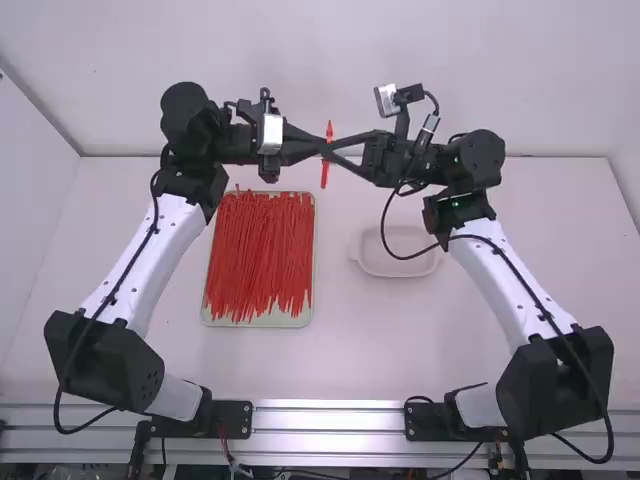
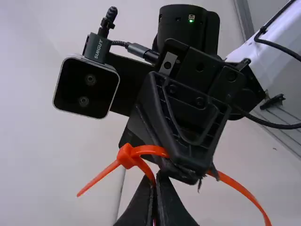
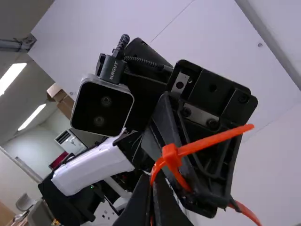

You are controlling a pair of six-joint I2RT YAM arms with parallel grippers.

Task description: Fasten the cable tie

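Note:
One orange-red cable tie (image 1: 327,158) hangs in the air between my two grippers, above the far end of the table. It is looped, with its tail passed through its head (image 2: 126,156) (image 3: 168,154). My left gripper (image 1: 322,152) (image 2: 155,184) is shut on the cable tie's strap. My right gripper (image 1: 332,158) (image 3: 153,184) comes from the opposite side and is also shut on the cable tie. The two sets of fingers cross tip to tip at the loop. The tie's free tail (image 2: 244,194) sticks out past the right gripper.
A tray (image 1: 308,322) holding a great many red cable ties (image 1: 260,255) lies under the left arm. A shallow white dish (image 1: 362,262) sits right of it, below the right arm. The back wall stands close behind the grippers.

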